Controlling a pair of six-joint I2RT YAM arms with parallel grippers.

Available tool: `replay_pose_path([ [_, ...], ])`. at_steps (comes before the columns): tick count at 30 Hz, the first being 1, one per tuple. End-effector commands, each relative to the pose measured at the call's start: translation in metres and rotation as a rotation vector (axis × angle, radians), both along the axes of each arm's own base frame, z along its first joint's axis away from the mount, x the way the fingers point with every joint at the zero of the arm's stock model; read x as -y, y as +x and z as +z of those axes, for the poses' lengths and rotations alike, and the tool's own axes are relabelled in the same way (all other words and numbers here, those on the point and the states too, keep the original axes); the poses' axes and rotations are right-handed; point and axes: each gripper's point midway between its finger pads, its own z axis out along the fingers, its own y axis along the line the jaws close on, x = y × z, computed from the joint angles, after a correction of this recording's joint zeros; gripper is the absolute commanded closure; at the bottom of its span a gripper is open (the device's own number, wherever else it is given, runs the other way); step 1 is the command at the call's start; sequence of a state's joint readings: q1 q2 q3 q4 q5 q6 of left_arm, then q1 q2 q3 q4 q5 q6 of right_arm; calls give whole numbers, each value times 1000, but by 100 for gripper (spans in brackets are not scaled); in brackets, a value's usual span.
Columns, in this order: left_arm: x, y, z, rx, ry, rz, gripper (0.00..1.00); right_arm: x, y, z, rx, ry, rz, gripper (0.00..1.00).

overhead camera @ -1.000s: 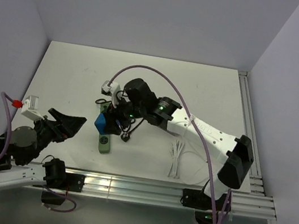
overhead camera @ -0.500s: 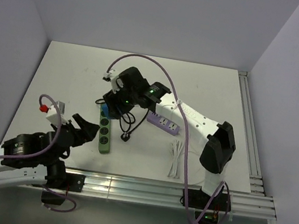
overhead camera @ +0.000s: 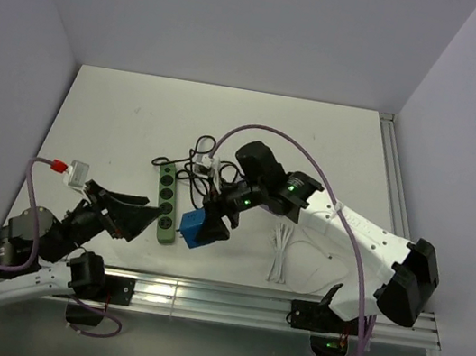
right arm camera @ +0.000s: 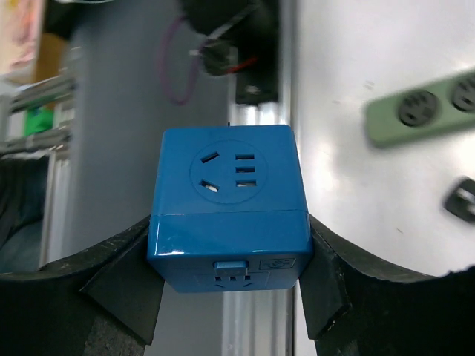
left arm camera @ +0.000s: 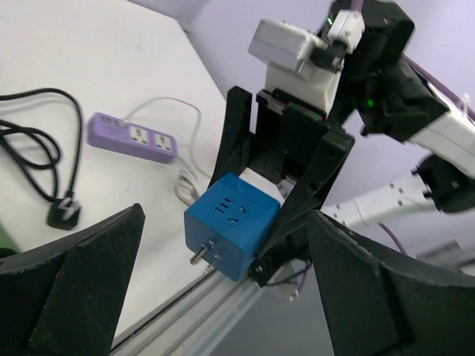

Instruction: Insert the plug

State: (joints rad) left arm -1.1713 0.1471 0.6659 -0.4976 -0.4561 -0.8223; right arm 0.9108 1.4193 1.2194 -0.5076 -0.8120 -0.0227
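Observation:
The bright blue cube plug (overhead camera: 193,226) is clamped between the black fingers of my right gripper (overhead camera: 205,220), just right of the near end of the green power strip (overhead camera: 166,199). In the right wrist view the plug (right arm camera: 228,211) fills the jaws of the right gripper (right arm camera: 230,222), with the strip (right arm camera: 423,111) at upper right. In the left wrist view the plug (left arm camera: 234,222) hangs off the table, its metal prongs (left arm camera: 202,256) pointing toward the camera. My left gripper (overhead camera: 142,217) is open and empty, just left of the strip's near end.
A black cable (overhead camera: 200,158) with its plug lies beyond the strip. A purple power strip (left arm camera: 133,137) with a white lead lies further right, hidden under the right arm in the top view. The white lead lies bundled right of the plug. The aluminium rail (overhead camera: 227,300) runs along the near edge.
My right arm has swung from the strip's far end back toward the near edge, and the blue plug shows again in its jaws. My left gripper has shifted beside the strip's near end.

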Motion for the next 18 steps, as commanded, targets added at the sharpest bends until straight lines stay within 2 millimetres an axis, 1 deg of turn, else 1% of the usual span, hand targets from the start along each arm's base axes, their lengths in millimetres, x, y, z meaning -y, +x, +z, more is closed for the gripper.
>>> replay_pose_path([
  [1,25,-20,12,128,54,-178,2,-2,-27,39,4,215,189,100],
  [3,34,-25,13,133,83,-231,1,-1,-36,44,-25,244,231,100],
  [4,44,-25,8,123,114,-254,1,-1,-37,47,-33,248,237,100],
  [5,50,-28,11,130,116,-282,0,-1,-39,48,-36,251,243,100],
  [7,59,-24,6,112,141,-288,1,-3,-40,51,-36,257,249,100],
  [13,76,-28,3,121,151,-344,1,-4,-43,58,-21,278,255,100],
  [14,77,-28,4,123,151,-348,2,-3,-43,60,-13,284,253,100],
  [17,81,-31,0,114,161,-376,10,-3,-43,63,-23,285,233,100],
  [18,81,-32,0,116,160,-382,16,-3,-42,63,-20,286,225,100],
])
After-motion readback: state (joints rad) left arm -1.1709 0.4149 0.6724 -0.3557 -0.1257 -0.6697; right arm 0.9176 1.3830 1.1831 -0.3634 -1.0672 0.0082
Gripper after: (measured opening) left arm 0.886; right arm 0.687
